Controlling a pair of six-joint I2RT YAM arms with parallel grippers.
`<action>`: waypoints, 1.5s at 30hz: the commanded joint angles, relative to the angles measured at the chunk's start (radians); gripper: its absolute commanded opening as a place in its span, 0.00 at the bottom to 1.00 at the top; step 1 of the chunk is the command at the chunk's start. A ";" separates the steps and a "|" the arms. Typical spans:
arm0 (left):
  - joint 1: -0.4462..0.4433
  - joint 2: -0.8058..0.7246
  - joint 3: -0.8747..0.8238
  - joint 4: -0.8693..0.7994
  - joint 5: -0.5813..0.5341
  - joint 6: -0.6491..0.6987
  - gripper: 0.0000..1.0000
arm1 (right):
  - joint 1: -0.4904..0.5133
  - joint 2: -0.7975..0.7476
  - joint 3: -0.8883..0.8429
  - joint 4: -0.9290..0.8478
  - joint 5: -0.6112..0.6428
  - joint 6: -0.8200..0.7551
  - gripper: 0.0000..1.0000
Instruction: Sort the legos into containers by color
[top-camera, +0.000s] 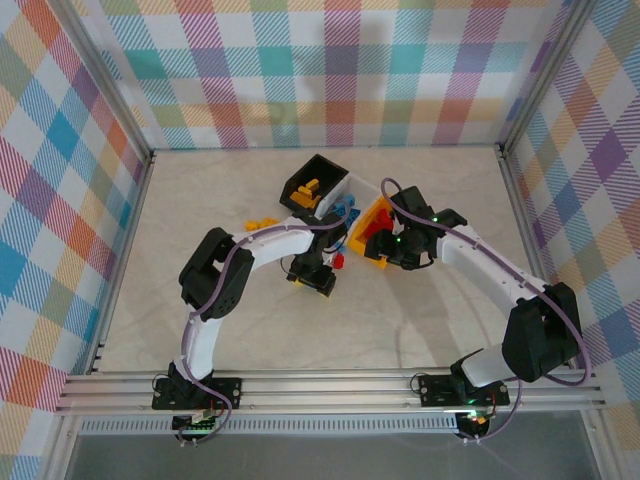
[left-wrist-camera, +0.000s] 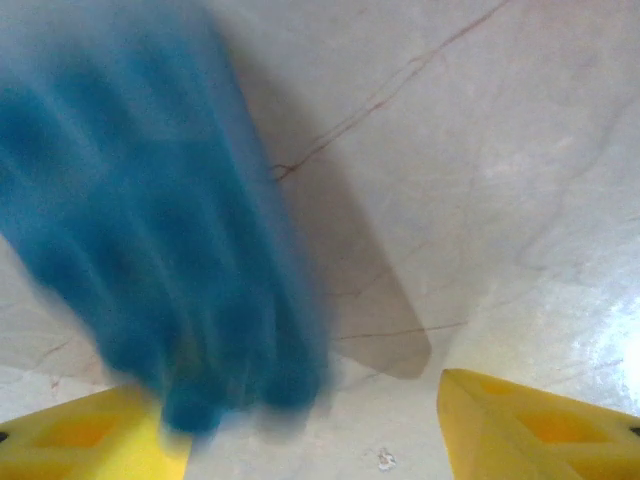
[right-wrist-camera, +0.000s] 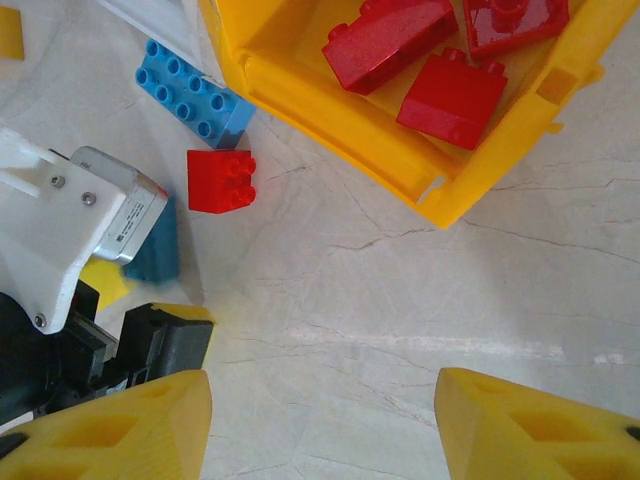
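Legos lie partly sorted. In the right wrist view three red bricks (right-wrist-camera: 450, 100) sit inside the yellow-orange bin (right-wrist-camera: 330, 115) at the upper right. A long light-blue brick (right-wrist-camera: 195, 95) lies on the table (right-wrist-camera: 450, 300) just beside the bin's outer wall, with a small red brick (right-wrist-camera: 222, 180) just below it. From above, the black bin (top-camera: 325, 166) holds yellow bricks (top-camera: 306, 189), and loose yellow-orange bricks (top-camera: 262, 224) lie to its lower left.

The left gripper (left-wrist-camera: 315, 440) has its jaws spread wide. A blurred blue brick (left-wrist-camera: 150, 230) looms at the upper left of its view and reaches down to the left-hand finger — whether it touches, I cannot tell. The right gripper (right-wrist-camera: 325, 430) hangs over bare table, jaws wide apart — gripping nothing.
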 joint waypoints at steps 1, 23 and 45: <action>-0.017 0.022 -0.011 0.004 0.018 -0.025 0.64 | 0.007 0.007 -0.003 0.001 -0.023 -0.003 0.61; 0.121 -0.005 0.207 0.041 0.061 -0.212 0.79 | 0.005 0.008 -0.002 -0.011 -0.010 -0.014 0.63; 0.203 0.138 0.240 -0.021 -0.033 -0.253 0.78 | -0.005 0.054 0.033 -0.015 -0.039 -0.033 0.62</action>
